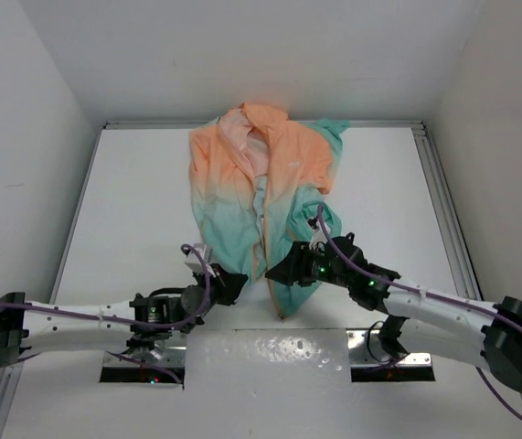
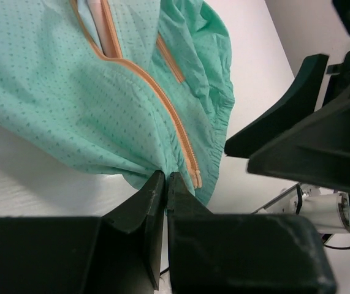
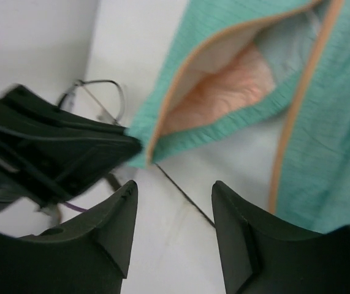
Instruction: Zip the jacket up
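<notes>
The jacket (image 1: 270,183) lies open on the white table, its peach top far and its teal bottom near. Its orange zipper (image 2: 168,116) runs down to the hem. My left gripper (image 1: 239,280) is shut on the teal hem (image 2: 190,184) right beside the zipper's bottom end, as the left wrist view (image 2: 165,177) shows. My right gripper (image 1: 276,271) is open and empty, just right of the left one and over the other front panel's hem. In the right wrist view (image 3: 173,199) its fingers hover above bare table below the teal hem corner (image 3: 141,150).
White walls close in the table (image 1: 133,210) on three sides, with metal rails (image 1: 443,210) along its edges. A shiny plate (image 1: 270,352) lies between the arm bases. Purple cables run along both arms. The two grippers sit close together.
</notes>
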You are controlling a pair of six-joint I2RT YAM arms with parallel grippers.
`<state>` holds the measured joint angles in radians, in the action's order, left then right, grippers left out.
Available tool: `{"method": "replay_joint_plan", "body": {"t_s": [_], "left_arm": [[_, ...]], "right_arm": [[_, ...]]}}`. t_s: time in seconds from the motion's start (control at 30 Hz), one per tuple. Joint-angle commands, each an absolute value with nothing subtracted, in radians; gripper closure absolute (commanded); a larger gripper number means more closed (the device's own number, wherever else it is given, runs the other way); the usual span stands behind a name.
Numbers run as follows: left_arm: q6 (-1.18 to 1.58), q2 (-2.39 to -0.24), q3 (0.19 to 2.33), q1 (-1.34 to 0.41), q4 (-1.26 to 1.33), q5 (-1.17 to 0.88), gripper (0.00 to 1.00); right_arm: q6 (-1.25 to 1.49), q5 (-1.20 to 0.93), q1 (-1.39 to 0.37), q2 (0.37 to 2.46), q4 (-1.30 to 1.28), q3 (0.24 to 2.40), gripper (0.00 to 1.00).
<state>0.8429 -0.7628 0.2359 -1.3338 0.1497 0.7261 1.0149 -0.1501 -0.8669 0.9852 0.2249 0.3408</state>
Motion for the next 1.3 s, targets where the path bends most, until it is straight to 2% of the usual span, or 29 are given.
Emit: {"method": "replay_joint_plan", "body": {"t_s": [0.0, 0.3, 0.53, 0.97, 1.03, 1.1, 1.2, 1.27], "left_arm": [[0.836, -0.746, 0.213, -1.333, 0.271, 0.752, 1.0], [0.824, -0.736, 0.177, -1.333, 0.348, 0.687, 1.0], [0.792, -0.739, 0.16, -1.333, 0.41, 0.627, 1.0], [0.793, -0.698, 0.138, -1.333, 0.422, 0.624, 1.0], [0.792, -0.701, 0.133, -1.333, 0.431, 0.626, 1.0], [0.779, -0.713, 0.15, -1.333, 0.417, 0.629, 1.0], [0.788, -0.71, 0.147, -1.333, 0.417, 0.632, 1.0], [0.785, -0.707, 0.149, -1.333, 0.426, 0.634, 1.0]], "right_arm": [[1.121, -0.163, -0.874, 1.011, 0.448, 0.362, 0.49], [1.179, -0.207, -0.874, 1.126, 0.556, 0.377, 0.55], [1.21, -0.233, -0.873, 1.175, 0.647, 0.371, 0.66], [1.262, -0.25, -0.874, 1.239, 0.683, 0.365, 0.66], [1.272, -0.252, -0.876, 1.238, 0.701, 0.354, 0.8], [1.272, -0.259, -0.877, 1.239, 0.703, 0.362, 0.83], [1.267, -0.281, -0.877, 1.259, 0.687, 0.373, 0.79], [1.284, -0.281, -0.879, 1.262, 0.73, 0.357, 0.91]]}}
